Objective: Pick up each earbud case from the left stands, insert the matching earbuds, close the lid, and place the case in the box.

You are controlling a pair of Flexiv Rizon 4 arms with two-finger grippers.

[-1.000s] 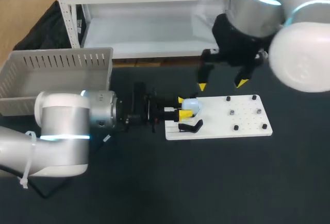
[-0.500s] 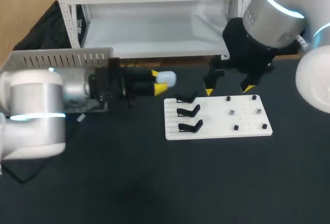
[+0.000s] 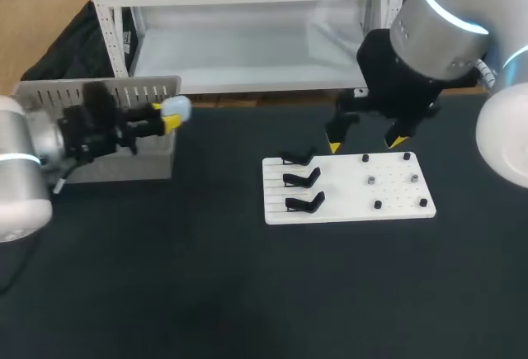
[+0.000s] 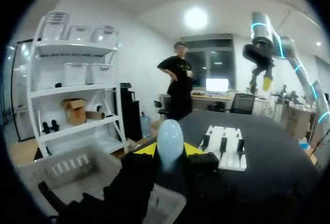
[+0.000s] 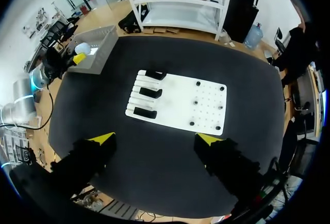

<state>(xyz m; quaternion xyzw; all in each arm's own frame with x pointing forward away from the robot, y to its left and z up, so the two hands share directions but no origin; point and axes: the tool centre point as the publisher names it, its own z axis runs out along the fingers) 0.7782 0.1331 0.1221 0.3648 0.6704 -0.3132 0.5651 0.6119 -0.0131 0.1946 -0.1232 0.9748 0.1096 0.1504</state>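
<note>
- Box [image 3: 99, 92]: grey, slatted wall, open top.
- Left gripper [image 3: 167, 117]: at the box's right wall, above the rim. Its 2 yellow tips are clamped on the case [image 3: 176, 110] from opposite sides.
- Case: pale blue, egg-shaped, glossy. It is held in the air over the box's right corner, not inside the box.
- Handling (judged): light, rigid shell. The smooth curved sides are likely slippery, so grip across the widest part, as here. A pinch nearer the round end could squeeze it out.
- Orientation: in the left wrist view the case [image 4: 170, 141] has its long axis along the fingers. The round end sticks out past the tips, away from the box. No lid seam can be made out.
- Board [image 3: 346, 204]: white, well right of the box. It has 3 black stands [image 3: 302, 179], all bare.
- Right gripper [image 3: 365, 143]: farthest from the box, above the board's far edge. Fingers spread wide, nothing between them.
</note>
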